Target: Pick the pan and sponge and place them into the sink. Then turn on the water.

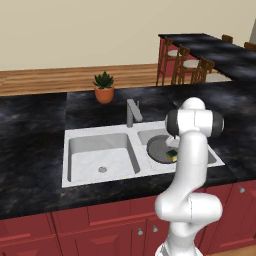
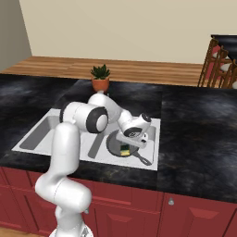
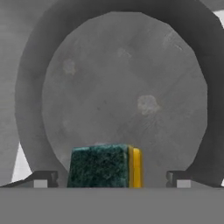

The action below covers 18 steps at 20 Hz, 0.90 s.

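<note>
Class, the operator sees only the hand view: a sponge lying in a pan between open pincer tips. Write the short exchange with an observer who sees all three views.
Operator: Which basin holds the pan?
Observer: The right one of the sink, just past the faucet.
Operator: Where does its handle point?
Observer: Toward the basin's front right corner, seen from the right base view.
</note>
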Tool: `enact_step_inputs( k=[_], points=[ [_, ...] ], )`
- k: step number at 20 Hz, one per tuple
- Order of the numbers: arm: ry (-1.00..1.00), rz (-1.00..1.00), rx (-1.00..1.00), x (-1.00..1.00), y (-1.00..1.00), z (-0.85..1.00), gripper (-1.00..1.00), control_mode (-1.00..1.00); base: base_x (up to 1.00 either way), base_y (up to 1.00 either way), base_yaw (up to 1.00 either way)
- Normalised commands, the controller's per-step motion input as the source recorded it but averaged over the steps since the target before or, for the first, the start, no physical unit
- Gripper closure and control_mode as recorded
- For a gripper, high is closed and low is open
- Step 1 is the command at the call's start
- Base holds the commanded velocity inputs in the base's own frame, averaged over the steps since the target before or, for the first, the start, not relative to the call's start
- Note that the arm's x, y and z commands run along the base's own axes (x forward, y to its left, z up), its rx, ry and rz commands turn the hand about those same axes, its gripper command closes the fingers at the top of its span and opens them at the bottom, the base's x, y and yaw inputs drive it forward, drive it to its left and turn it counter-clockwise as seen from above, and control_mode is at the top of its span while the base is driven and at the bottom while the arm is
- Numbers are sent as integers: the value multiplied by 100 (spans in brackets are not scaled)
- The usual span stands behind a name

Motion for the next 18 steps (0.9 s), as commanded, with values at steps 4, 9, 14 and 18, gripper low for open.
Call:
enact_step_inputs(
  k=[4, 9, 14, 18],
  points=[
    [-7, -3, 0, -8, -4, 18, -100, -100, 0, 0, 0],
    [-9, -6, 0, -16, 0, 21, -100, -100, 0, 0, 0],
    [-14, -3, 0, -28, 4, 14, -100, -100, 0, 0, 0],
    [-13, 0, 1, -13, 10, 28, -100, -100, 0, 0, 0]
  ],
)
